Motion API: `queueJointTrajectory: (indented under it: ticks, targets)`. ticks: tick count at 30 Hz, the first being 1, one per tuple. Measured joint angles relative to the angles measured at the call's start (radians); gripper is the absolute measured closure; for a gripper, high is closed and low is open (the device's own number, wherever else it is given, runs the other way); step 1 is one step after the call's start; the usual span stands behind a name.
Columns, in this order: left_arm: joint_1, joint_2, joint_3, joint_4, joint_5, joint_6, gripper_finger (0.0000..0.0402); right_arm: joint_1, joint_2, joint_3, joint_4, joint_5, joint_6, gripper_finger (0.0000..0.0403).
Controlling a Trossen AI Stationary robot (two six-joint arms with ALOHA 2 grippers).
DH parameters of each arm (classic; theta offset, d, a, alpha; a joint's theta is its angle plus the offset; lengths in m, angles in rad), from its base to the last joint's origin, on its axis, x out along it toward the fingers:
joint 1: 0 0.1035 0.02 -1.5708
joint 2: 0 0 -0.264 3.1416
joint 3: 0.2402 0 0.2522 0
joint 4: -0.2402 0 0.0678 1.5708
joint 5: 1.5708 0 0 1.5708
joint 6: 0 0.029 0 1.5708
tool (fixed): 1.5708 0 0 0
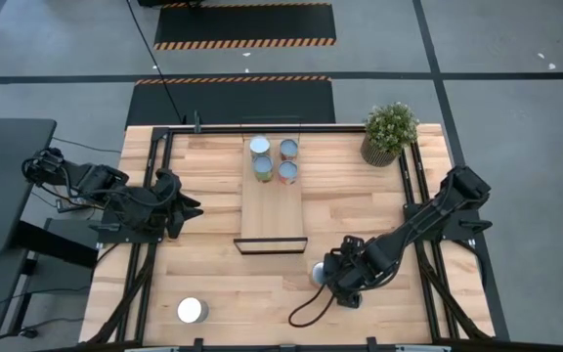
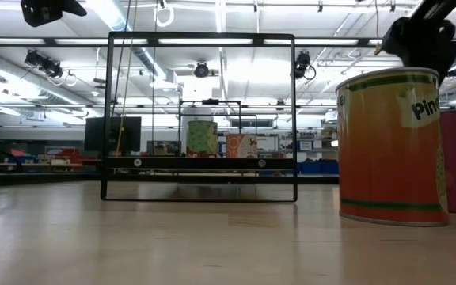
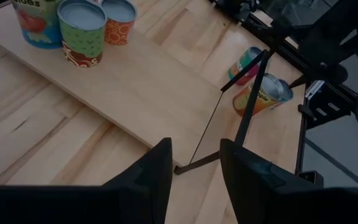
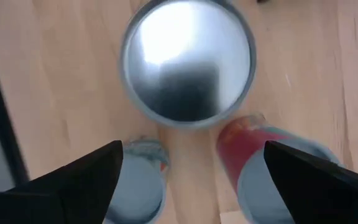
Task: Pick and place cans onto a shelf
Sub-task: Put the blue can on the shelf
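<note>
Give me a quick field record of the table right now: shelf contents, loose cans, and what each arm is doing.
shelf: long light-wood board with black wire ends, mid-table
on shelf: four small round tins, clustered at its far end
loose cans: silver-topped tin near the front edge; silver-topped can under the right arm
right gripper: above that can, jaws open, nothing held
left gripper: beside the shelf's left side, nothing between its jaws
plant: potted green plant, far right corner

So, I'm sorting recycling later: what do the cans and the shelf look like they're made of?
The cans look like metal tins: silvery, reflective tops, clearest on the can under the right hand, with glossy printed labels, likely paper, around their sides. The shelf looks like a pale, matte wood board with visible grain, and thin black wire ends, probably painted metal.
</note>
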Motion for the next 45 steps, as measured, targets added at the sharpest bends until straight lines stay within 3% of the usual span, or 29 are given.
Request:
queueJointTrajectory:
  ticks: [24, 32, 36, 45]
  targets:
    - [0.0, 0.0, 0.0, -0.003, 0.001, -0.002, 0.026, -0.085, 0.093, 0.0, 0.182, 0.015, -0.087, 0.0005]
    - [0.0, 0.0, 0.0, -0.005, 0.001, -0.002, 0.026, -0.105, 0.09, 0.0, 0.181, -0.025, -0.094, 0.0067]
    - [0.0, 0.0, 0.0, -0.006, 0.001, -0.002, 0.026, -0.119, 0.052, 0.0, 0.171, -0.077, -0.102, 0.0085]
    - [0.0, 0.0, 0.0, -0.006, 0.001, -0.009, 0.026, -0.153, -0.171, 0.0, 0.092, -0.116, -0.152, 0.0068]
